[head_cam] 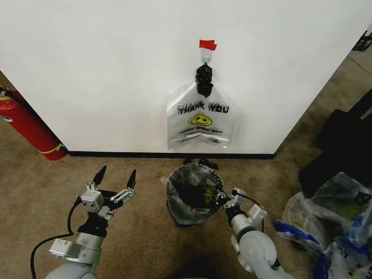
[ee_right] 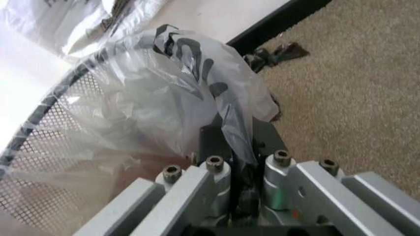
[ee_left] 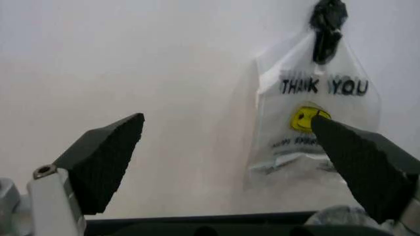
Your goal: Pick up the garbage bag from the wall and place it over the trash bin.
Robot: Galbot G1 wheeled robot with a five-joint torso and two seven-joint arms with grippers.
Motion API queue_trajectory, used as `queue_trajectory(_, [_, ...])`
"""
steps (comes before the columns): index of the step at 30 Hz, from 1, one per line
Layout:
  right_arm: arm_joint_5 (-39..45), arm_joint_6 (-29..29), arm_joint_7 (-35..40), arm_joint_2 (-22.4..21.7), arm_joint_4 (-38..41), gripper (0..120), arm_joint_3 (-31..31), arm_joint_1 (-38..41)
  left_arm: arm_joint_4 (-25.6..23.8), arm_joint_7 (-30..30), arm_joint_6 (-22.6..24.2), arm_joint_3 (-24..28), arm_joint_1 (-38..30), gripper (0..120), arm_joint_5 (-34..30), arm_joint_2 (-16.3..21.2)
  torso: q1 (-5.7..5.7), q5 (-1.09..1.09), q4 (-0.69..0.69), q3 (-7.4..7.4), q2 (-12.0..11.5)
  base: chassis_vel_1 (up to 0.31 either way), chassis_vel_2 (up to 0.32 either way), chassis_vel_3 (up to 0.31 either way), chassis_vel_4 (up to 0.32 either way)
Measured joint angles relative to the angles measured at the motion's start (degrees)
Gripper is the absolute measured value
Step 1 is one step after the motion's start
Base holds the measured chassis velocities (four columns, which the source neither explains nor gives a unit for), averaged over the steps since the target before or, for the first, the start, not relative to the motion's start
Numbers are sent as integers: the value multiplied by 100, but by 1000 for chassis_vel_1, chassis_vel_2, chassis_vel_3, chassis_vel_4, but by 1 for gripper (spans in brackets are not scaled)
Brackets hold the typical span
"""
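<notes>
The garbage bag, thin translucent plastic with black print, is draped in and over the mouth of the trash bin, a round black mesh basket on the carpet below the wall. My right gripper sits at the bin's right rim, shut on a fold of the bag. In the right wrist view the right gripper pinches the garbage bag just outside the trash bin's mesh rim. My left gripper hovers open left of the bin, holding nothing; the left gripper faces the wall.
A matching flat bag with a black knotted top hangs from a hook on the white wall. A red fire extinguisher leans at the left. Stuffed clear bags and a dark object lie at the right. Open carpet lies around the bin.
</notes>
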Motion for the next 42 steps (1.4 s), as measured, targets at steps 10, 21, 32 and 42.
queue_trajectory(10, [-92, 0, -115, 108, -127, 0, 13, 71, 108, -147, -21, -134, -45, 100, 294, -181, 0, 2, 2, 0, 0, 0, 0, 0, 0])
queue_trajectory(21, [-92, -31, -205, -8, 136, 17, 48, -41, 118, -172, -27, -189, -84, 100, 246, -170, 1, 1, 2, 1, 0, 0, 0, 0, 0])
queue_trajectory(32, [-101, -33, -242, 6, 303, 57, 52, -89, 25, -192, -14, -191, -103, 100, 234, -132, 1, 1, 2, 1, 0, 0, 0, 0, 0])
queue_trajectory(42, [-152, -25, -332, 11, 375, 90, 85, -160, 49, -248, -25, -116, -103, 100, 246, -169, 1, 1, 2, 0, 0, 0, 0, 0, 0])
